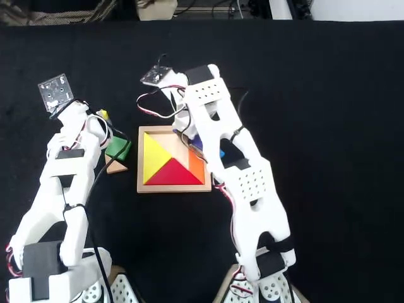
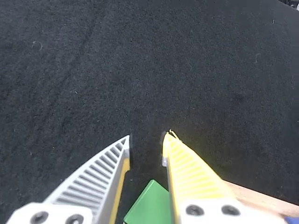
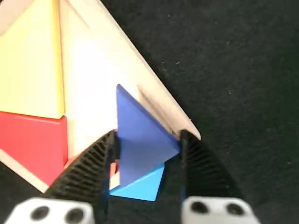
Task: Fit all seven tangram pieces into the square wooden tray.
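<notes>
1 tray point(image 1: 173, 188), 7 tangram pieces point(image 1: 169, 173) — 2 arms point(image 1: 249, 183)

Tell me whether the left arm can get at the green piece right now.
Probably yes: the green piece lies below the open fingers of the left gripper, nothing in the way.

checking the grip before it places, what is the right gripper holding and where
The right gripper is opening around the dark blue triangle, across its wide end with one finger on each side.
</notes>
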`<state>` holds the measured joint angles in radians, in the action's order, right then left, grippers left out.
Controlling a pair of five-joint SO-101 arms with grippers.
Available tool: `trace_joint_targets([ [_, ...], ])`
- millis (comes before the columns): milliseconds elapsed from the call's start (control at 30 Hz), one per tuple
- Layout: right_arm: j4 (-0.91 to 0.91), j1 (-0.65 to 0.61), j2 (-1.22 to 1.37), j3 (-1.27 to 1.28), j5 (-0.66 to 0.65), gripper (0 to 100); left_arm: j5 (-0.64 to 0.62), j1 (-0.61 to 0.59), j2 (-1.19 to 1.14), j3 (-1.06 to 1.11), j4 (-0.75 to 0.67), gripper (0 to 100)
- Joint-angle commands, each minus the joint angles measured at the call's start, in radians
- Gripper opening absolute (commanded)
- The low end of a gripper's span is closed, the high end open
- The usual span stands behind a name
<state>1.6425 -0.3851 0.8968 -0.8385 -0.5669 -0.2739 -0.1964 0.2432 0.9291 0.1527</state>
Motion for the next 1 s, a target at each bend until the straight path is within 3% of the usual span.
trace_joint_targets([
  [0,0.003,-0.017,-0.012,-0.013,0.012,19.4,0.003,0.010,0.006,-0.058,-0.021,12],
  [800,0.014,-0.071,-0.010,-0.001,0.017,19.3,0.003,0.005,0.006,-0.059,-0.020,12],
  [967,0.025,-0.074,-0.010,0.039,0.011,28.9,0.005,0.007,0.006,-0.061,-0.018,12],
])
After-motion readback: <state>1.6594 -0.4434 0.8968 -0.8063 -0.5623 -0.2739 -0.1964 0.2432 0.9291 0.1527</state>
